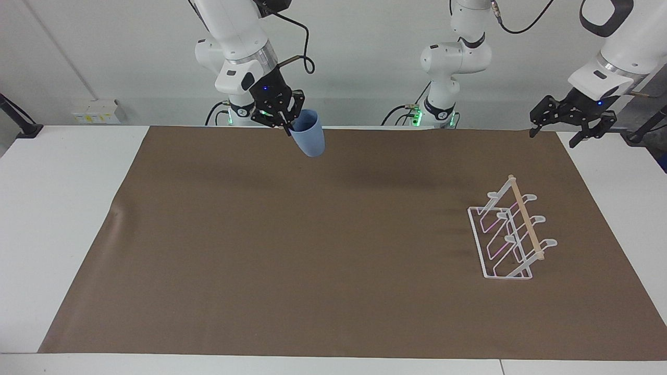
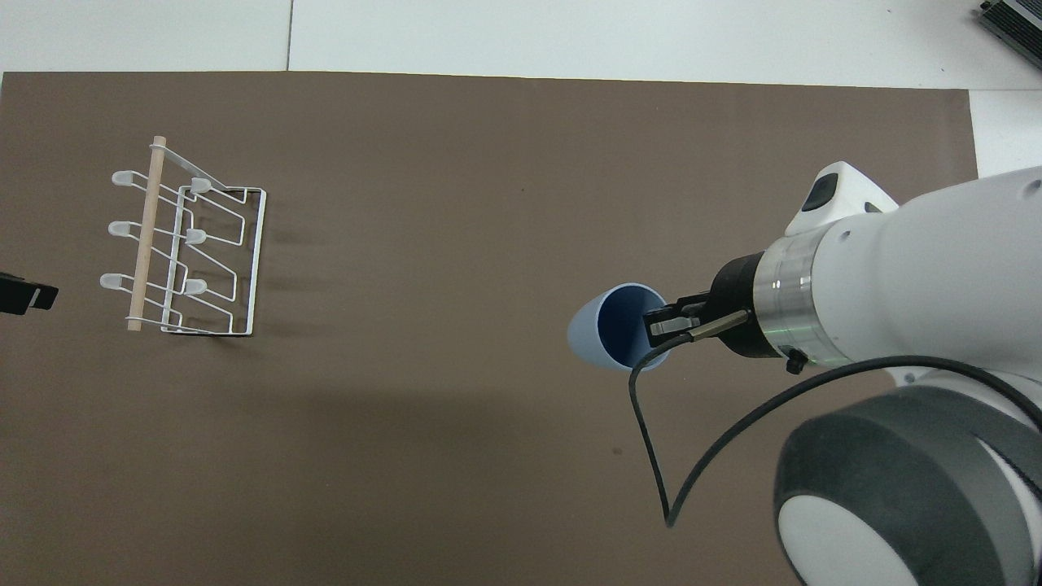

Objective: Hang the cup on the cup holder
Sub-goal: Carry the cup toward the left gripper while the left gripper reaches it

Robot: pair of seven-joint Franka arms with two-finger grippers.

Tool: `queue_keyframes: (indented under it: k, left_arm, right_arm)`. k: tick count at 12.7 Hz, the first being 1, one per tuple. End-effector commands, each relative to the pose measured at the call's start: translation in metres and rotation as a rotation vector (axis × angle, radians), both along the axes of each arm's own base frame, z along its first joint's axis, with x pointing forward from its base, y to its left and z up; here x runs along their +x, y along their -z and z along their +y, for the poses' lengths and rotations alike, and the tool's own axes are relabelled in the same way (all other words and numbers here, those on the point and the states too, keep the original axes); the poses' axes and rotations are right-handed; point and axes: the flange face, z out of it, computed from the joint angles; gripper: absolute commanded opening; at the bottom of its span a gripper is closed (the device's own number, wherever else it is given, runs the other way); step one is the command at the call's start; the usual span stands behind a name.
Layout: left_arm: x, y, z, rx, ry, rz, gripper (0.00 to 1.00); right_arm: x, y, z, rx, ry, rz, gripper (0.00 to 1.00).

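The light-blue cup (image 1: 308,139) (image 2: 612,335) hangs high in the air, mouth up and slightly tilted. My right gripper (image 1: 287,125) (image 2: 663,324) is shut on the cup's rim, one finger inside the mouth and one outside, over the brown mat. The white wire cup holder (image 1: 508,234) (image 2: 183,244) with its wooden dowel stands on the mat toward the left arm's end of the table. My left gripper (image 1: 555,133) waits open in the air over the mat's corner at that end; only its tip (image 2: 24,295) shows in the overhead view.
A large brown mat (image 1: 312,260) (image 2: 456,203) covers most of the white table (image 1: 62,208). The right arm's cable (image 2: 651,439) loops down beneath its wrist. Both arm bases stand at the table's robot end.
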Motion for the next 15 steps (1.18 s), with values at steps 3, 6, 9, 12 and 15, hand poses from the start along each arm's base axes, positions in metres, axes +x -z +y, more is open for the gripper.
queue_keyframes:
  k: [3, 6, 9, 12, 15]
  left_arm:
    - [-0.006, -0.002, -0.025, -0.141, 0.295, -0.053, 1.00]
    - [-0.009, -0.002, -0.047, -0.162, 0.534, -0.072, 1.00]
    - [-0.011, -0.002, -0.067, -0.171, 0.804, -0.113, 1.00]
    - [-0.016, 0.002, -0.087, -0.194, 0.933, -0.129, 1.00]
    - [-0.027, 0.009, -0.111, -0.252, 1.036, -0.147, 1.00]
  right_arm:
    - [-0.034, 0.019, 0.073, 0.124, 0.192, 0.030, 0.00]
    - [-0.045, 0.023, 0.105, 0.229, 0.300, 0.072, 0.00]
    - [-0.053, 0.024, 0.138, 0.335, 0.425, 0.126, 0.00]
    - [-0.059, 0.020, 0.151, 0.407, 0.534, 0.206, 0.00]
    - [-0.066, 0.013, 0.166, 0.480, 0.634, 0.258, 0.00]
